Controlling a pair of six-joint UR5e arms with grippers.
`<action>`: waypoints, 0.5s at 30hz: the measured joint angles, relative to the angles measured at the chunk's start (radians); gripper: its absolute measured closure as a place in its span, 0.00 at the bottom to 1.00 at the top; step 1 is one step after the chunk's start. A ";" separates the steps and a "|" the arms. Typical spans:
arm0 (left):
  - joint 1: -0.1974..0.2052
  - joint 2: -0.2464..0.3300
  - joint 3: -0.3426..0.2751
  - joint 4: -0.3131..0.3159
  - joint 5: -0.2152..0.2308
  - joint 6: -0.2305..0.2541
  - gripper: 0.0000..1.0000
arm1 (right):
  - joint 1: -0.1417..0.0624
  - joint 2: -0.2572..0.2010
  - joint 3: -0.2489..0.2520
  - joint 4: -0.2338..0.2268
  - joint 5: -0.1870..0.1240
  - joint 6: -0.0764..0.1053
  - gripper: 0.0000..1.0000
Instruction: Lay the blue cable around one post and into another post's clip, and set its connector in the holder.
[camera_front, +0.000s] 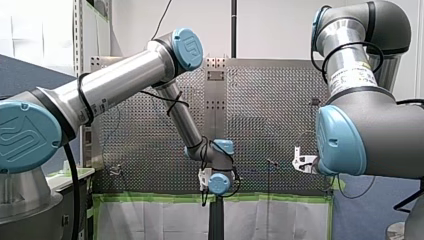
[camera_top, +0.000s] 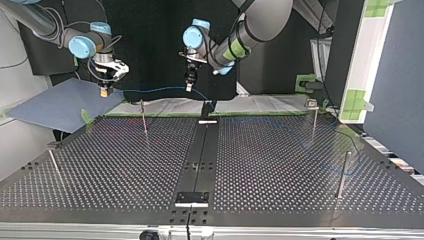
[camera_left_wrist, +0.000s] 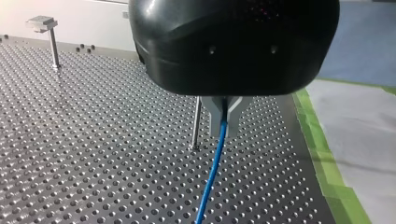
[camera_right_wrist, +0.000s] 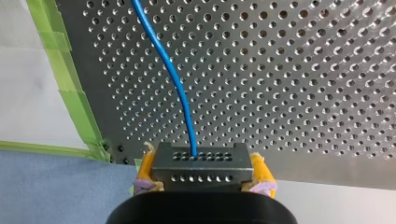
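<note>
While my right gripper (camera_top: 104, 91) clamps the connector (camera_right_wrist: 201, 165), my left gripper (camera_left_wrist: 225, 116) pinches the blue cable (camera_left_wrist: 212, 172), strung left-right between them over the top view's far edge; a post (camera_left_wrist: 196, 122) stands just beside the left one.

A post (camera_top: 144, 119) and a clip-topped post (camera_top: 313, 117) stand well apart on the perforated table (camera_top: 280, 165) with wide bare board between, while the blue cable (camera_top: 160, 90) bars the air above the arm-side edge, from my left gripper (camera_top: 190, 86) to the connector (camera_right_wrist: 201, 165) clamped in my right gripper (camera_top: 105, 90).
</note>
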 joint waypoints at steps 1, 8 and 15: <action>-0.001 0.000 0.000 0.005 -0.001 0.007 1.00 | 0.000 0.000 0.000 0.000 0.000 0.000 0.97; -0.006 0.000 0.008 0.035 0.000 0.047 1.00 | 0.001 0.000 -0.001 -0.005 0.000 0.000 0.97; -0.026 -0.001 0.034 0.032 0.010 0.052 1.00 | 0.003 0.000 -0.001 -0.006 0.000 -0.003 0.97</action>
